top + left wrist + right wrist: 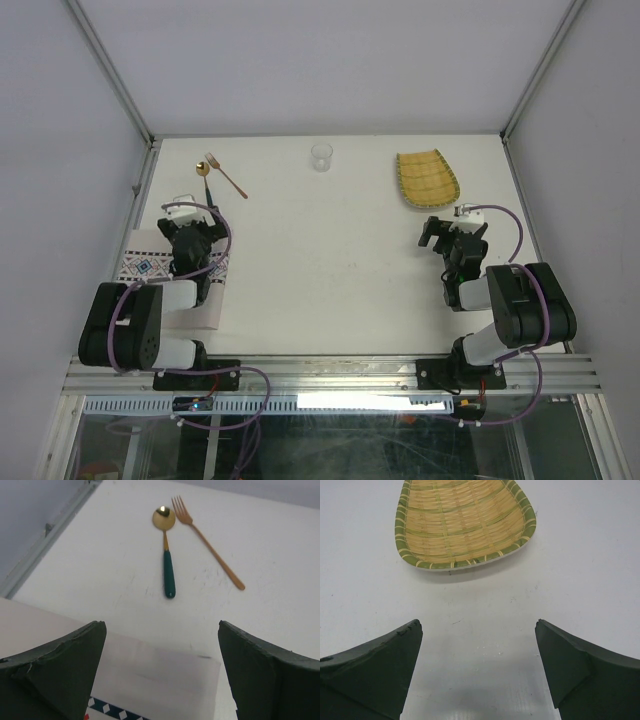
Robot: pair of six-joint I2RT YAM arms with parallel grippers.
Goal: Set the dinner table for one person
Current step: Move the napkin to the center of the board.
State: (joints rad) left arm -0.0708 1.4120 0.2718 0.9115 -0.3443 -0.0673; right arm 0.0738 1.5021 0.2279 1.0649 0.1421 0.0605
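**Both pincers wide open and empty above the white tabletop**

The dinner table (330,270), a large flat matte white rectangular top with a metal rail (330,372) along its near edge, carries both arms and every item in sight.

The left gripper (195,232) hangs over the far end of a long pale cloth placemat with a blue-red patterned band (145,262), which lies along the table's left edge towards the near left corner. Its jaws are spread as wide as they go and hold nothing; in the left wrist view the left gripper (162,630) frames only the placemat (160,680) and bare tabletop.

Beyond it, near the far left corner, lie a gold spoon with a dark green handle (204,178) and a slim gold fork (228,178). Seen from the left wrist, the spoon (166,555) and fork (207,542) have their heads close together at the far end and their handles spreading apart towards the arm; they do not touch.

A small clear plastic cup (320,157) stands upright at the middle of the far edge.

The right gripper (450,232) is also fully open and empty, hovering just short of a woven bamboo tray with a green rim (428,178) that sits near the far right corner. From the right wrist, the right gripper (479,627) shows only bare table between its tips, with the tray (465,522) ahead.
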